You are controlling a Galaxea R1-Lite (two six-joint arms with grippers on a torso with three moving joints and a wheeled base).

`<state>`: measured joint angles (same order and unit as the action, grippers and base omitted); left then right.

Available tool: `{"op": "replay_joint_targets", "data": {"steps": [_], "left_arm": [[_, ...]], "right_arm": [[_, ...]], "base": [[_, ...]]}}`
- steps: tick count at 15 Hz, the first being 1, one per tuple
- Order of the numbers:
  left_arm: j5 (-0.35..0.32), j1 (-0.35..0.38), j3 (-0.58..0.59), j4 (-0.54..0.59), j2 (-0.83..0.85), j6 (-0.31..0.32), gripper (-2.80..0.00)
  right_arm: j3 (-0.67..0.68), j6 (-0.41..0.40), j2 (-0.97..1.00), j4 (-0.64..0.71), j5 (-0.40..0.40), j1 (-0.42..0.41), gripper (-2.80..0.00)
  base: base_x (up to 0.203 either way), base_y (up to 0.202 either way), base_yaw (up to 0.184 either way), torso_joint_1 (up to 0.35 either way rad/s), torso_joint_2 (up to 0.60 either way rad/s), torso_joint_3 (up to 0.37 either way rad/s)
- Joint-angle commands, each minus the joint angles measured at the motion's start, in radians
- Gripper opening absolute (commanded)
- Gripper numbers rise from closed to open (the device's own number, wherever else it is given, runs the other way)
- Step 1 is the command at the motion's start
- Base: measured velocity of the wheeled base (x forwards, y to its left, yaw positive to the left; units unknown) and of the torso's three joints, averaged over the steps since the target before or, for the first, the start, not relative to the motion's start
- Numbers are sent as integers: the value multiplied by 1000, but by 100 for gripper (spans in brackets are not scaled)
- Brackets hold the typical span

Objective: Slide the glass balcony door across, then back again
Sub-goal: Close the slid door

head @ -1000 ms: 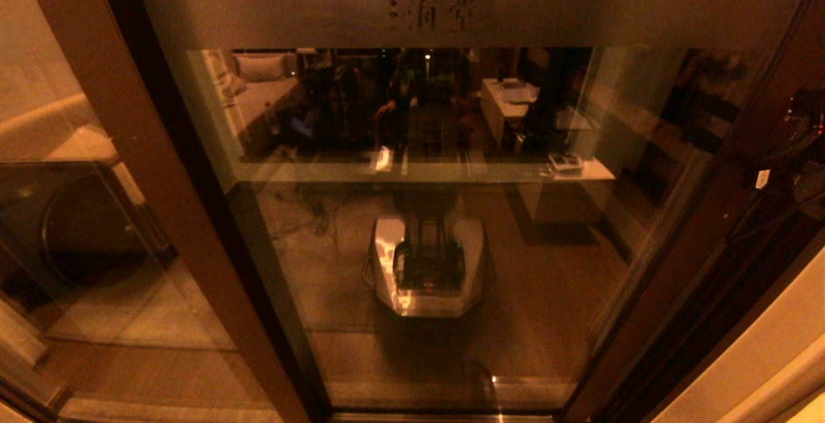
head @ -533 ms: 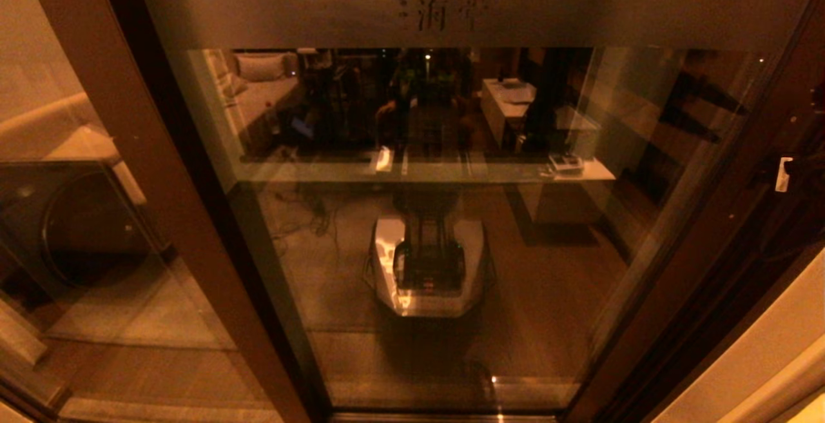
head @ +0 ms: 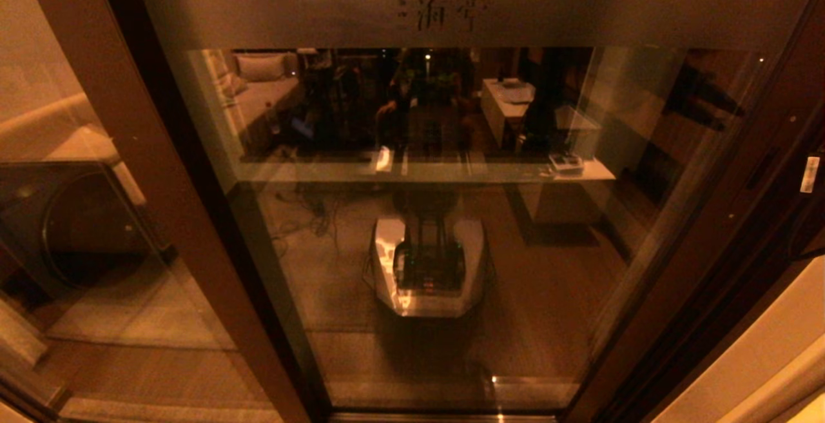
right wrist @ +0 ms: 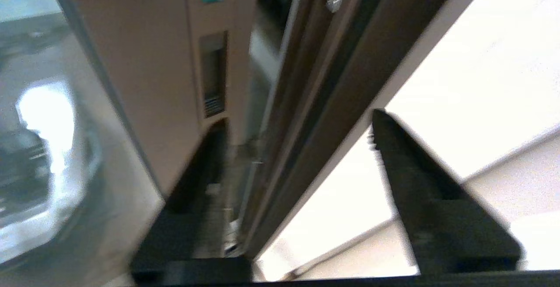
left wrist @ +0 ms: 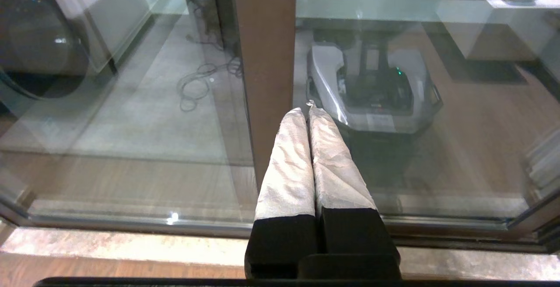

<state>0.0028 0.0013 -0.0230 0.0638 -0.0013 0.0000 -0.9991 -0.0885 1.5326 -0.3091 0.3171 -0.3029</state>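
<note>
The glass balcony door (head: 445, 13) fills the head view: clear glass in a dark brown frame, with a frosted band carrying two etched characters. My left gripper (left wrist: 306, 110) is shut with nothing in it. Its white-wrapped fingers point at the door's brown upright (left wrist: 264, 59) near the floor track. My right gripper (right wrist: 297, 120) is open at the door's right edge. One finger (right wrist: 210, 155) lies just below the recessed handle (right wrist: 213, 75), the other finger (right wrist: 393, 147) is over the pale wall. In the head view only a white tag (head: 809, 175) on the right arm shows.
A brown-framed pane without characters (head: 38, 120) stands at the left, with a dark round-fronted machine (head: 71, 223) behind it. The glass mirrors my base (head: 428, 268). A cream wall (head: 760, 345) borders the right side and the metal floor track (head: 445, 415) runs along the bottom.
The door has slid a little to the right, and the characters and right upright have shifted that way. My right arm has moved almost out of the head view at the right edge.
</note>
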Motion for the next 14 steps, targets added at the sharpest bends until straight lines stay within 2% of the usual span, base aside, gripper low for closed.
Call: {"op": "replay_joint_targets", "data": {"steps": [1,7,11,14], "left_arm": [[0,0,0,1,0,0,-280],[0,0,0,1,0,0,-280],[0,0,0,1,0,0,-280],[0,0,0,1,0,0,-280]], "right_arm": [[-8,17,35,-3,-13,-17,-280],[-10,51,96,-20,-21,-10,-280],[-5,69,168,-154,-60,11,-280],[-7,75,181,-193,-95,10,-280]], "base": [[0,0,0,0,0,0],[0,0,0,0,0,0],[0,0,0,0,0,0],[0,0,0,0,0,0]]}}
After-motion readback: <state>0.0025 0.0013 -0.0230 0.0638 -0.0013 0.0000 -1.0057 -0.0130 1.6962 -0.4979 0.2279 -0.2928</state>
